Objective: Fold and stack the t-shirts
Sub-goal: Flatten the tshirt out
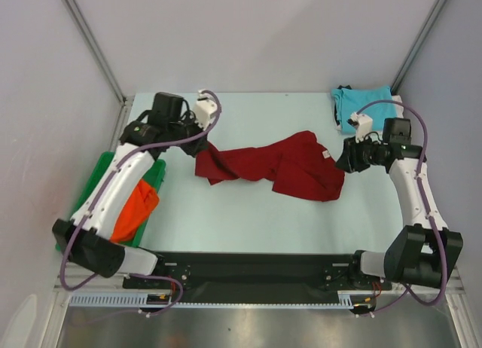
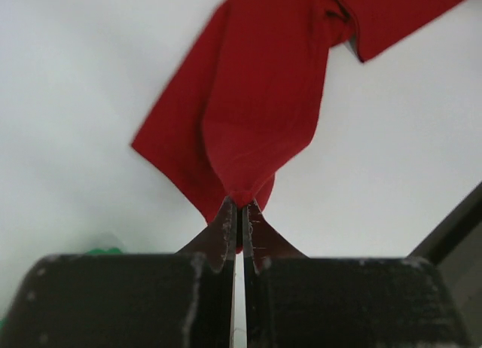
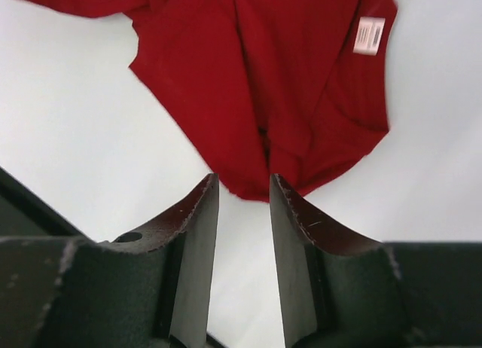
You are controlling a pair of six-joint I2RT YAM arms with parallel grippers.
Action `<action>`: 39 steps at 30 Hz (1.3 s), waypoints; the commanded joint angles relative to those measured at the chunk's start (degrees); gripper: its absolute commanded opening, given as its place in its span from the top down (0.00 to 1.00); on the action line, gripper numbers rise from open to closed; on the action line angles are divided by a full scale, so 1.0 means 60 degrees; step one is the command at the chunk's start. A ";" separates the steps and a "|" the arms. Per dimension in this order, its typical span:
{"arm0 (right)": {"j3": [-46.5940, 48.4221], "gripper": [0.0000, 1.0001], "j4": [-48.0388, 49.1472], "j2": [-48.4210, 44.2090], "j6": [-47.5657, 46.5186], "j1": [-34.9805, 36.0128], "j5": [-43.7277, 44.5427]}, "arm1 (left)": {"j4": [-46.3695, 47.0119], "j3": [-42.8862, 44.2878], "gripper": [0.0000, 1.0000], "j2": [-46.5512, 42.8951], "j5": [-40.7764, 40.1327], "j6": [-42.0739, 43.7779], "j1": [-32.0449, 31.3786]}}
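Top external view showed a large dark red soft cloth t-shirt [image 1: 279,167] sprawled in a rumpled band across the middle of the pale worktop [image 1: 248,227], reaching from one arm to the other. Its left end was pinched in the left claw [image 2: 239,209], whose jaws were clenched on a gathered point of fabric, the cloth fanning away from the tips. At the other end the right claw [image 3: 242,184] stood released, jaws apart, with the shirt's edge lying just at the gap between the tips, not far from a small white sewn label [image 3: 369,35]. Whether cloth touched those fingers could not be told. The garment looked light and limp, likely to sag and bunch wherever unsupported, so a corner or seam at each end seemed the best hold. A folded turquoise cloth t-shirt [image 1: 361,107] lay at the far right corner. A bright orange cloth t-shirt [image 1: 137,206] rested on a green plastic tray [image 1: 96,181] at the left, partly under the left arm.
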 commanded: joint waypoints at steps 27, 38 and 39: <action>0.2333 0.71 -0.2454 0.4152 -0.5324 0.0191 0.0568 | 0.0617 0.0253 1.00 0.2245 -0.0821 0.0206 -0.0233; 0.1189 0.67 -0.1564 0.3944 -0.5562 0.0294 0.0774 | 0.0529 0.0955 1.00 0.2832 -0.0807 0.0132 -0.0233; 0.1160 0.66 -0.1375 0.3960 -0.5518 0.0308 0.0861 | 0.0515 0.0970 1.00 0.2846 -0.0836 0.0104 -0.0248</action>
